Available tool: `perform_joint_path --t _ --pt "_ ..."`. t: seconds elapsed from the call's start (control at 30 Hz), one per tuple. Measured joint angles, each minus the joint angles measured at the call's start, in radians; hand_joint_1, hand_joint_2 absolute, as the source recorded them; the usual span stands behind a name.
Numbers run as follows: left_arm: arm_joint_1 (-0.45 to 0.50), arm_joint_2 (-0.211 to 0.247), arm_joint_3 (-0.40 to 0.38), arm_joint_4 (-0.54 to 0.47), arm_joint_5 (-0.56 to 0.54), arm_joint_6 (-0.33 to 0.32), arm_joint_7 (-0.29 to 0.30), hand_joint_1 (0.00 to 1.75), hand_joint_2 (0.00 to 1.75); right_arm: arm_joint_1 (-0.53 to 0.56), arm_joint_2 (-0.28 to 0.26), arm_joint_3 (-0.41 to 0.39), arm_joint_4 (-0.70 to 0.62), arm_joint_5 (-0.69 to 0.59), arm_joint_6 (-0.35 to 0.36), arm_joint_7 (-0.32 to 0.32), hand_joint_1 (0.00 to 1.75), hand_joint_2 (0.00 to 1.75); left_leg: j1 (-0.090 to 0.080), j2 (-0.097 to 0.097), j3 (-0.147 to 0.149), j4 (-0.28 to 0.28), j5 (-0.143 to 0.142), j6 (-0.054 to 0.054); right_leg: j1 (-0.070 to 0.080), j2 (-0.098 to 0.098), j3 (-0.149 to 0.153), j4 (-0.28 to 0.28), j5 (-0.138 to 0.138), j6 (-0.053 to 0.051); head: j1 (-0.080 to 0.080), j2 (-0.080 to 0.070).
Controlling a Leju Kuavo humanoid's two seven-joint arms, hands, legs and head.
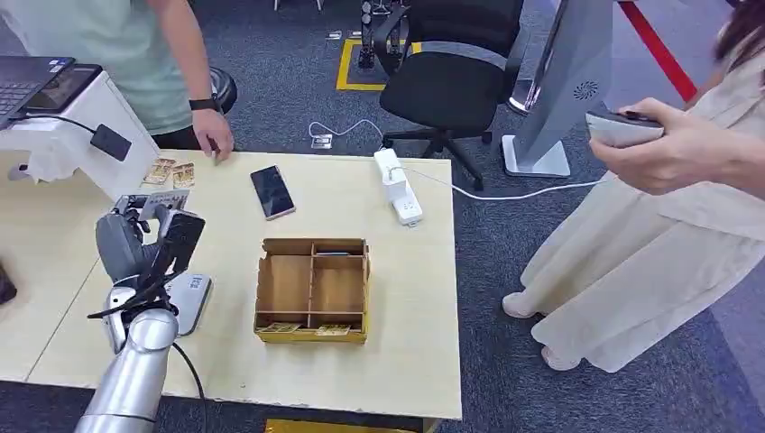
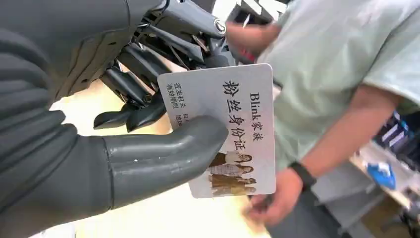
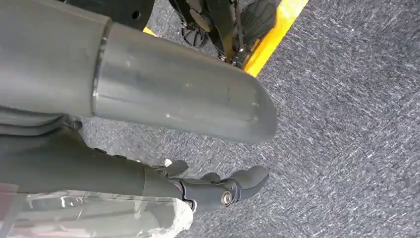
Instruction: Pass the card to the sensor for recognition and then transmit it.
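Dark phone (image 1: 271, 191) lying flat on the counter (image 1: 415, 298), near a white power strip (image 1: 398, 186); compartmented cardboard box (image 1: 312, 289) nearer the front; black office chair (image 1: 448, 72) beyond.

Dark grey carpet (image 1: 298, 54) (yellow floor tape (image 1: 345, 68)), black office chair (image 1: 447, 77) behind pale wooden table (image 1: 406, 298)

Left arm (image 1: 126, 379): smooth silver tube, rounded silver wrist joint, thin black cable looping off its side. Left hand (image 1: 144, 242): grey ribbed cover, thick matte grey thumb (image 2: 158, 158) (a few pale specks on it), darker glossy fingers (image 2: 130, 115) with exposed linkage rods and a round silver pivot pin. Right hand (image 3: 148, 114): broad grey thumb with a dull sheen and faint scuffs, dark fingers (image 3: 218, 188) below it, one silver screw at a pivot, clear plastic wrap along the cover.
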Motion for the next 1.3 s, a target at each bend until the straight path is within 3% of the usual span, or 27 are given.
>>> perform_joint_path --t 0.23,0.4,0.77,1.03,1.3 --pt "-0.007 0.03 -0.008 0.021 0.196 -0.124 0.053 1.75 1.75 0.001 0.0 -0.002 0.0 -0.012 -0.006 0.0 0.0 0.0 0.0 0.0 0.0 0.0 0.0 0.0 0.0 0.0 0.0 0.0 0.0 0.0 0.0 0.0" --pt "-0.011 0.071 -0.022 0.052 0.235 -0.185 0.134 1.75 1.75 0.002 0.0 -0.003 0.0 -0.016 -0.015 0.0 0.0 0.0 0.0 0.001 0.0 0.0 0.0 0.0 0.0 0.001 0.0 0.0 0.0 0.0 0.0 0.0" --pt "-0.003 0.138 -0.033 0.085 0.231 -0.187 0.17 1.75 1.75 0.005 0.0 -0.003 0.0 -0.019 -0.017 0.0 0.0 0.0 0.0 0.001 0.0 0.0 0.0 0.0 0.0 0.001 0.0 0.0 0.0 0.0 0.0 0.0" --pt "0.0 0.156 -0.033 0.081 0.231 -0.183 0.186 1.75 1.75 0.005 0.0 -0.005 -0.001 -0.032 -0.008 -0.003 0.0 0.0 0.0 0.001 0.0 0.0 0.0 0.0 0.0 0.001 0.0 0.0 0.0 0.0 0.0 0.0" --pt "0.061 0.17 -0.033 0.013 0.238 -0.208 0.187 1.75 1.75 0.005 0.0 -0.01 -0.003 -0.04 -0.01 -0.004 0.0 0.0 0.0 0.001 0.0 0.0 0.0 0.0 0.0 0.001 0.0 0.0 0.0 0.0 0.0 0.0"
